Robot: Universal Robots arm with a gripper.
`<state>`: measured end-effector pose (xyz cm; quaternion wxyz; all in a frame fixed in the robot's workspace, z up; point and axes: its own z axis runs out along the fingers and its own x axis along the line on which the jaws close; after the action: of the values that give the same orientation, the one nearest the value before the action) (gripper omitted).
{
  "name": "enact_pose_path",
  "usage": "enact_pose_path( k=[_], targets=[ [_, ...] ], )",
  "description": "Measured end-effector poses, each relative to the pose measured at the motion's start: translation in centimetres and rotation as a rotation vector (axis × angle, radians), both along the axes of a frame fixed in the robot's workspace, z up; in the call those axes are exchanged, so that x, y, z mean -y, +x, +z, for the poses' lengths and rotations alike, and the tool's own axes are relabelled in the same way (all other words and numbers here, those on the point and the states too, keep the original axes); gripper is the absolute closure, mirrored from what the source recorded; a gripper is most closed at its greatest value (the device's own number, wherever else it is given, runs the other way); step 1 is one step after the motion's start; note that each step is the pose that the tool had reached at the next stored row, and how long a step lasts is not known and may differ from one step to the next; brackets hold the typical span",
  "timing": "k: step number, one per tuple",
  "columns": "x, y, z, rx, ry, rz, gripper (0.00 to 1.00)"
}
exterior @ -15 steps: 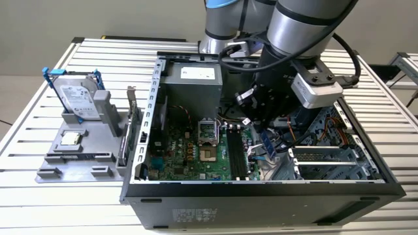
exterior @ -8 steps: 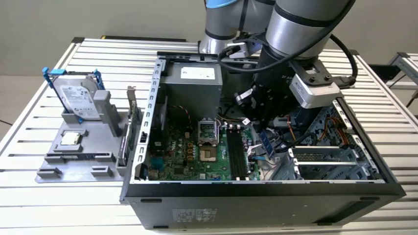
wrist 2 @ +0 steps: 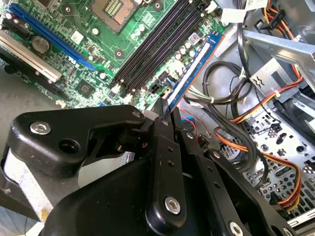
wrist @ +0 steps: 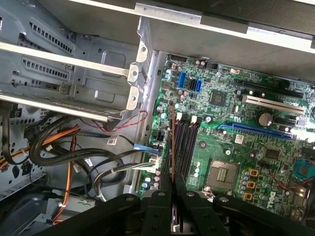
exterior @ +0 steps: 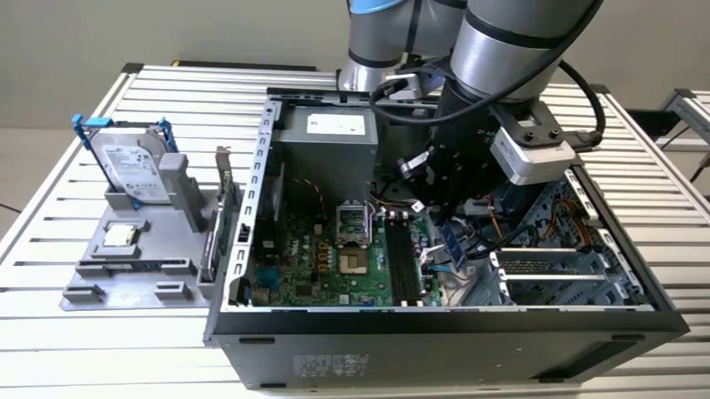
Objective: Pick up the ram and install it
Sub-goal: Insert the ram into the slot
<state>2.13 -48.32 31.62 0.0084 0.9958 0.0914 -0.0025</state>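
The silver arm (exterior: 505, 50) comes down from the upper part of the exterior view and bends at its wrist, where a grey camera box (exterior: 533, 154) sits on the side. Below it hangs the black gripper (exterior: 441, 218), pointing downward. In both wrist views its two black fingers (wrist: 167, 184) stand close together, pressed on the two faces of the thin blue ram (wrist 2: 189, 73), which they hold on its edge.

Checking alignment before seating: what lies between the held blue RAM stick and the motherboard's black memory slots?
Only small capacitors on green board, in the second wrist view: blue RAM stick, black memory slots.
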Motion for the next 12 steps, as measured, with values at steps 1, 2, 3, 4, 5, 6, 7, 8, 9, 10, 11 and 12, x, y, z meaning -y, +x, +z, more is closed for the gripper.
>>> enact_pose_path(
  k=[1, 2, 3, 4, 5, 6, 7, 8, 9, 10, 11, 12],
  targets=[
    [-0.01, 0.00, -0.02, 0.0000, -0.0001, 0.000, 1.00],
    [-0.01, 0.00, -0.05, 0.0000, -0.0001, 0.000, 1.00],
    [-0.01, 0.01, -0.08, 0.0000, 0.0000, 0.000, 1.00],
    [-0.01, 0.01, -0.10, 0.0000, 0.0000, 0.000, 1.00],
    [-0.01, 0.01, -0.12, 0.0000, -0.0001, 0.000, 1.00],
    [-0.01, 0.01, -0.14, 0.0000, -0.0001, 0.000, 1.00],
    [-0.01, 0.01, -0.16, 0.0000, -0.0001, 0.000, 1.00],
    [-0.02, 0.01, -0.19, 0.0000, 0.0000, 0.000, 1.00],
    [-0.02, 0.01, -0.21, 0.0000, 0.0000, 0.000, 1.00],
    [-0.02, 0.01, -0.24, 0.0000, 0.0000, 0.000, 1.00],
    [-0.02, 0.01, -0.26, 0.0000, 0.0000, 0.000, 1.00],
    [-0.02, 0.01, -0.29, 0.0000, 0.0000, 0.000, 1.00]
  ],
)
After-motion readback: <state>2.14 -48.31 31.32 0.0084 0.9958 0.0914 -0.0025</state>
